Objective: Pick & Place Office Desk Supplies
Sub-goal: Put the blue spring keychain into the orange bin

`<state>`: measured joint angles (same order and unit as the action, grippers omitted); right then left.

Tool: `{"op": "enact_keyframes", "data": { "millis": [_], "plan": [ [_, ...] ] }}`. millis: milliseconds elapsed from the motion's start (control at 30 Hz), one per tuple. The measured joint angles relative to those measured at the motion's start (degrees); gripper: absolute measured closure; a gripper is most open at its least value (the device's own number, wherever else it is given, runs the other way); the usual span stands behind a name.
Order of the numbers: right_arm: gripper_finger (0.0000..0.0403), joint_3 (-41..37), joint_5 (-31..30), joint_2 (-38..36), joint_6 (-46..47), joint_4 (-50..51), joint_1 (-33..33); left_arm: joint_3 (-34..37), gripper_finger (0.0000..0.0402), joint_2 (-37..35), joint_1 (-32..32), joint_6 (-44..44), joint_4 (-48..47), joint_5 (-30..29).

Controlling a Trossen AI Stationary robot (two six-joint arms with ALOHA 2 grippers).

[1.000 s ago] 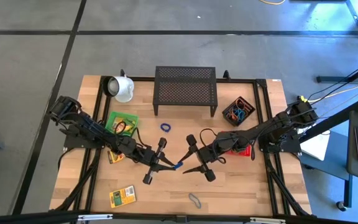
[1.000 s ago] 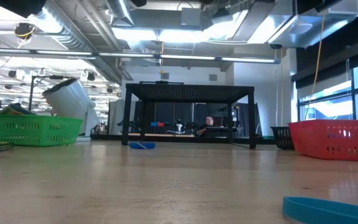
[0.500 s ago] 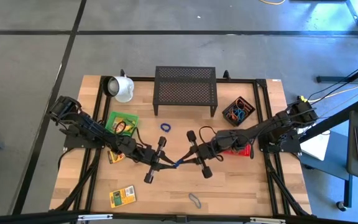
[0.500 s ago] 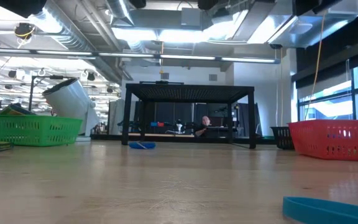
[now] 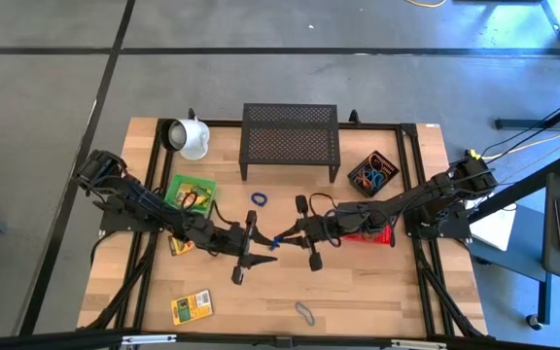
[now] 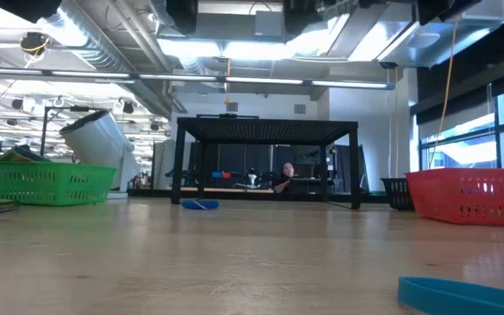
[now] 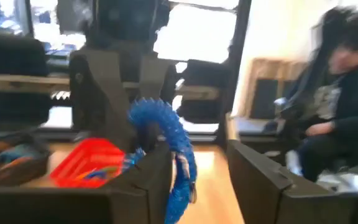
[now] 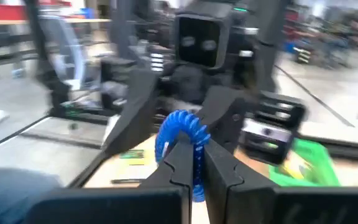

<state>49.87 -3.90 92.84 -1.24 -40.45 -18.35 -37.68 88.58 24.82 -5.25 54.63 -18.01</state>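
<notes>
Your right gripper (image 8: 194,163) now pinches the blue rubber band (image 8: 182,127) above mid-table, while your left gripper (image 7: 197,165) has just spread wide and let go: handover done, placing comes next

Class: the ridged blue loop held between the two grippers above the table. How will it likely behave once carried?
The blue loop bends in an arch above the right gripper, so it is probably floppy and light. Its ridges should resist slipping. With the left gripper open, it may swing.
</notes>
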Motion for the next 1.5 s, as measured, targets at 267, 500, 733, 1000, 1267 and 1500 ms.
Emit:
{"op": "enact_keyframes", "data": {
  "millis": [267, 500, 733, 1000, 1267, 1500],
  "plan": [
    [0.0384, 0.0, -14.9, -3.8, 10.2, 12.6, 0.0, 0.0, 0.0225, 0.1, -0.2, -7.4, -13.2, -16.7],
    [0.0382, 0.1, -28.2, -8.3, 23.2, 33.7, 0.0, 0.0, 0.0227, 0.1, -0.2, -15.4, -24.3, -24.1],
    [0.0382, 0.1, -32.6, -12.7, 43.0, 56.9, -0.3, 0.0, 0.0228, 0.1, -0.2, -18.3, -29.4, -24.2],
    [0.0381, 0.1, -27.3, -16.3, 57.5, 78.8, -4.1, 0.0, 0.0228, 0.1, -0.2, -19.7, -32.6, -24.0],
    [0.0381, 0.1, -9.1, -16.9, 60.0, 93.8, -4.8, 0.0, 0.0229, 0.1, -0.6, -20.1, -32.5, -24.2],
    [0.0381, 0.1, -8.7, -16.8, 62.3, 98.8, -4.8, 0.0, 0.0229, 0.1, -1.0, -21.2, -32.5, -24.3]
  ]
}}
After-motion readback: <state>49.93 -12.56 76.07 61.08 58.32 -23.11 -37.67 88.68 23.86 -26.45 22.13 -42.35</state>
